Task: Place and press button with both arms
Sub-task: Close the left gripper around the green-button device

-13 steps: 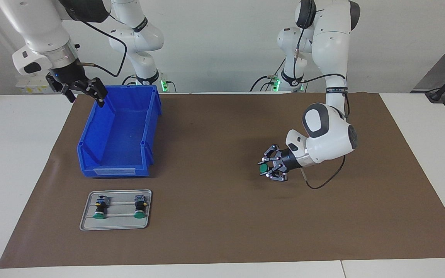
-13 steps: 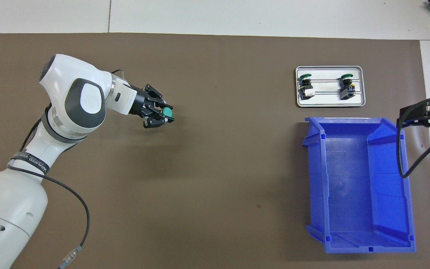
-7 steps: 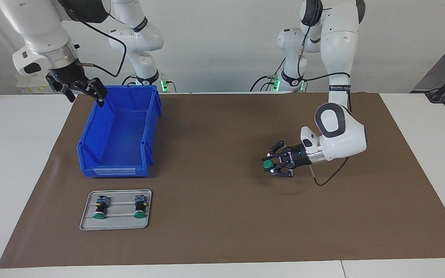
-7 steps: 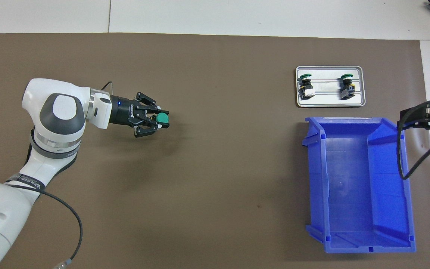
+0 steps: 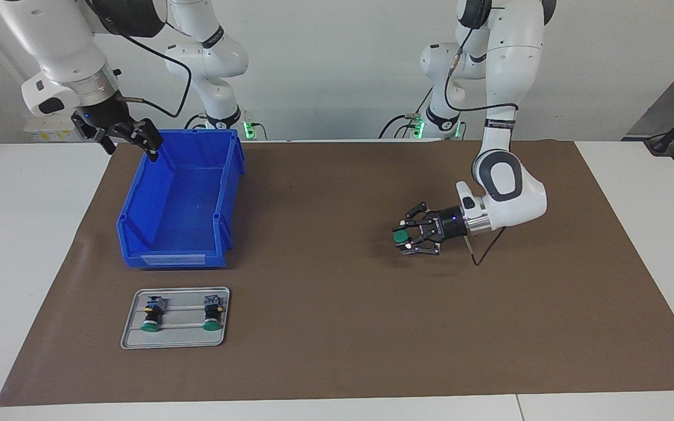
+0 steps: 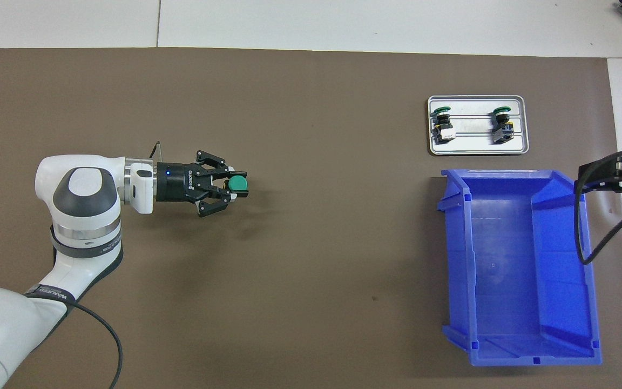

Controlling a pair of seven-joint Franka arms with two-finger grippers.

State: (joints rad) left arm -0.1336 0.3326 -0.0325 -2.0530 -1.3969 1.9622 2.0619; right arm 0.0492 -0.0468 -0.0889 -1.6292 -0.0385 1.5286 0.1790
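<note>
From my seat at the controls, the thing nearest the robots is the blue bin [image 5: 180, 202], sitting empty on the brown mat [image 5: 337, 327] toward the right arm's end of the worktop [image 5: 27, 234]. My right gripper [image 5: 120, 137] waits in the air over the bin's outer corner at the robots' end, where the mat's edge meets the white surface, and its jaws stand apart with nothing between them. In the overhead view only its dark tip [image 6: 613, 175] shows, at the frame's edge beside the bin's [image 6: 516, 265] rim. Toward the left arm's end, my left gripper [image 5: 410, 237] hangs low over bare mat, its wrist turned so that it lies nearly level and points toward the middle of the worktop. Its jaws are clamped on the button [image 5: 400, 237], whose round green cap faces up between the fingertips; from above the same green cap [image 6: 238, 184] sits at the tip of the left gripper [image 6: 224, 183], and a faint shadow falls on the mat below it, so the button is carried clear of the surface. The rest of its body is hidden inside the grip. Farther from the robots than the bin, and just beside it, lies a small metal tray [image 5: 174, 317] holding two spare buttons: one [image 5: 151, 316] and another [image 5: 213, 314], lying apart, green caps pointing away from the robots. I can see the tray's [image 6: 477, 125] raised rim from overhead.
</note>
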